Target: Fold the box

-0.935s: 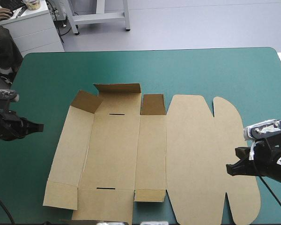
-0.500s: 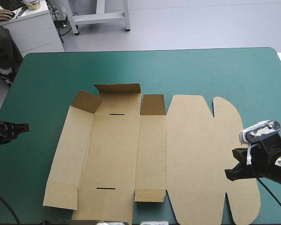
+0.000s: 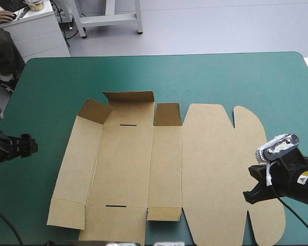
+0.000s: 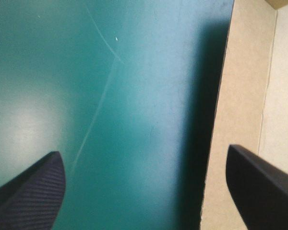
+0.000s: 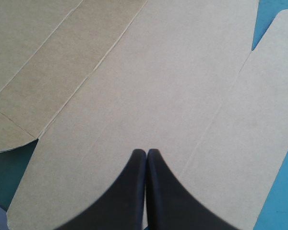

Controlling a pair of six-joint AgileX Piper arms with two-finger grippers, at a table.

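Box [image 3: 164,164]: one cut sheet of brown board, opened out on the teal-green cover [image 3: 220,77] about the middle of the table. Its long side runs left to right, and its near edge is close to the table's near edge.

Far-edge flaps [image 3: 128,96]: three, on the left half of the sheet, raised off the cover. The main panels lie flat.

Near-edge flaps: the outermost left one [image 3: 66,212] lies flat; the one nearer the middle [image 3: 164,212] appears slightly lifted.

Slots [image 3: 128,124]: two short dark cuts in the second panel from the left, one toward its far end, the other [image 3: 115,206] toward its near end.

Rounded panels [image 3: 210,169]: two, forming the right half of the sheet, with a notch between them at the far edge.

Left gripper [image 3: 31,144]: over bare cover, left of the box and apart from it. Its black fingers [image 4: 33,191] are spread wide with nothing between them. The box's left edge panel [image 4: 240,96] shows ahead, toward one finger's side.

Right gripper [image 3: 248,196]: over the rounded panels, by the crease between them, toward the near end. Its fingers [image 5: 129,191] are pressed together to a point and hold nothing. The tips do not touch the board.
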